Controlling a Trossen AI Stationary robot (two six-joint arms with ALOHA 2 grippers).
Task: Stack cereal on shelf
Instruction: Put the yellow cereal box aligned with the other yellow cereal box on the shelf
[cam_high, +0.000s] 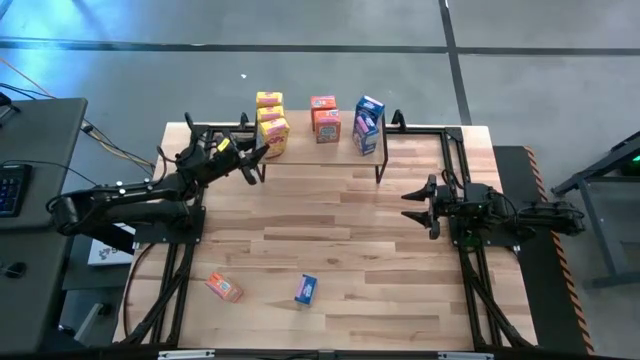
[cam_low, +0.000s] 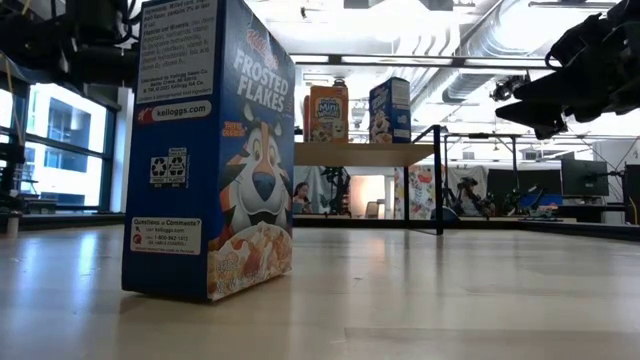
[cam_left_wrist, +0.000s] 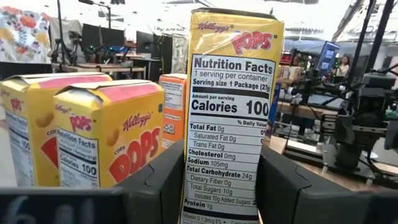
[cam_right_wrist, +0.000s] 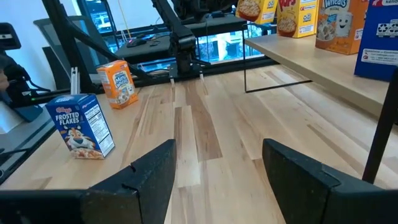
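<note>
The table is a light wood top filling most of the high view, with an arm at each side. At its far edge stands the shelf, a plank on thin black legs.

The left arm reaches from the table's left side toward the shelf's left end. The right arm waits at the right side, over bare table in front of the shelf's right end.

The left gripper is at the shelf's left end, its fingers closed on an upright yellow box, one finger against each broad face. The right gripper holds nothing, its fingers standing apart over bare wood.

On the shelf, two more yellow boxes stand just behind the held one, at the left end. Two orange-red boxes stand in the middle, one behind the other. Two blue boxes stand toward the right end, close together.

Two boxes are off the shelf, on the table's near part. An orange-red one stands toward the left. A blue one stands upright just to its right, well apart from the shelf.
</note>
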